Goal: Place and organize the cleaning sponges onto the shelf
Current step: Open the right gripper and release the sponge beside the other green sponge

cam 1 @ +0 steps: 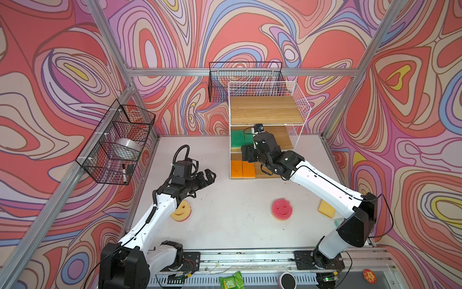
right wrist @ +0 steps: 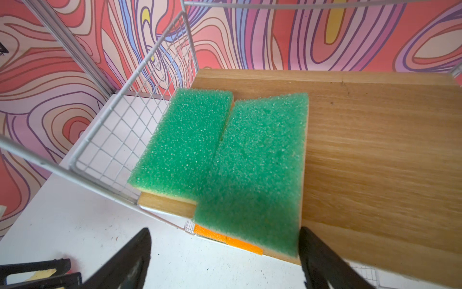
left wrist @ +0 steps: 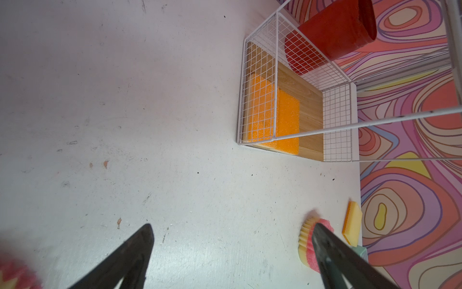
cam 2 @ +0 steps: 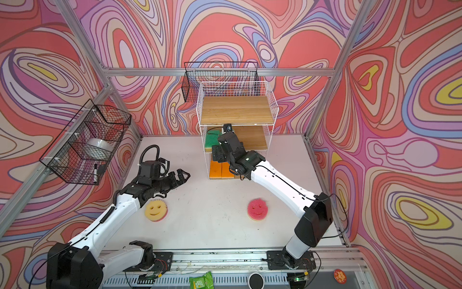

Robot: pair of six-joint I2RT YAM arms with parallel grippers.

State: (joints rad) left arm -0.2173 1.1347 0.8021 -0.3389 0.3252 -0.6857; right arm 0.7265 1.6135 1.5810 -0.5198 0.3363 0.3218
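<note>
**Right wrist view: four sponges shelved, three left**

Two green sponges (right wrist: 257,170) sit on the middle board of the shelf (cam 1: 267,110), two orange sponges (cam 1: 242,169) on the bottom one. On the table (cam 1: 237,232) lie the yellow smiley sponge (cam 2: 156,211), the pink smiley sponge (cam 1: 282,209) and the yellow block sponge (cam 1: 326,209). I see the right gripper (right wrist: 225,231) and the left gripper (cam 1: 209,176) both spread wide, empty.
</note>
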